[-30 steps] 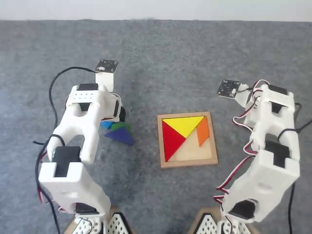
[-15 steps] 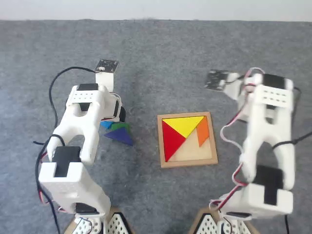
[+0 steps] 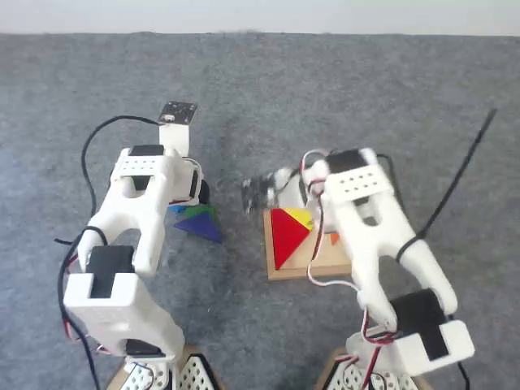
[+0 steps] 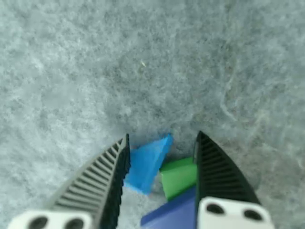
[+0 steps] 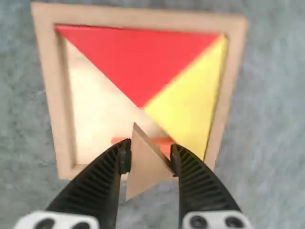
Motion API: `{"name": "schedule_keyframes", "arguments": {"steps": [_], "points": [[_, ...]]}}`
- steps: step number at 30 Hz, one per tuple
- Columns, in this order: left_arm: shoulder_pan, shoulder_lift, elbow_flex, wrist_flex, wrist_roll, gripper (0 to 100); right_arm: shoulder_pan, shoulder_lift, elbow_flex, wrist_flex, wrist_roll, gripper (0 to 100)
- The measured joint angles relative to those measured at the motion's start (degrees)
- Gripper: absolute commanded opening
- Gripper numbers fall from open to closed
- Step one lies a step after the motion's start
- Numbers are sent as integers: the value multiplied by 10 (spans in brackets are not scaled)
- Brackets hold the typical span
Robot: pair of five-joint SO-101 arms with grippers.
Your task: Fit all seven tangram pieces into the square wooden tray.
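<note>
Right wrist view: right claw hangs over the tray, pinching a tan triangle.

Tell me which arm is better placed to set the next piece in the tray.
Right. The right tool grips a tan triangle above the tray; the left tool is open around a blue piece on the carpet.

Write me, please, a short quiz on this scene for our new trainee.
1. True or false: the left gripper is open over loose pieces.
2. The right gripper holds: A) a black cube, B) a tan triangle, C) nothing?
3. Which two colours of large triangle lie in the tray?
Key: 1 true; 2 B; 3 red and yellow.
</note>
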Motion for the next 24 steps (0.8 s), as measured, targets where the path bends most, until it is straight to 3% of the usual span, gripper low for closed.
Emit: {"name": "schedule_keyframes", "arguments": {"steps": [4, 10, 15, 19, 24], "points": [[0, 0, 5, 3, -6, 214, -29, -4, 30, -26, 95, 7], [0, 0, 5, 3, -8, 214, -36, -4, 32, -30, 263, 17], [0, 0, 5, 3, -11, 214, -37, -4, 38, -30, 337, 18], [0, 0, 5, 3, -11, 214, -60, -10, 40, -30, 322, 19], [0, 0, 5, 3, -11, 214, -33, -84, -1, -23, 163, 17]]}}
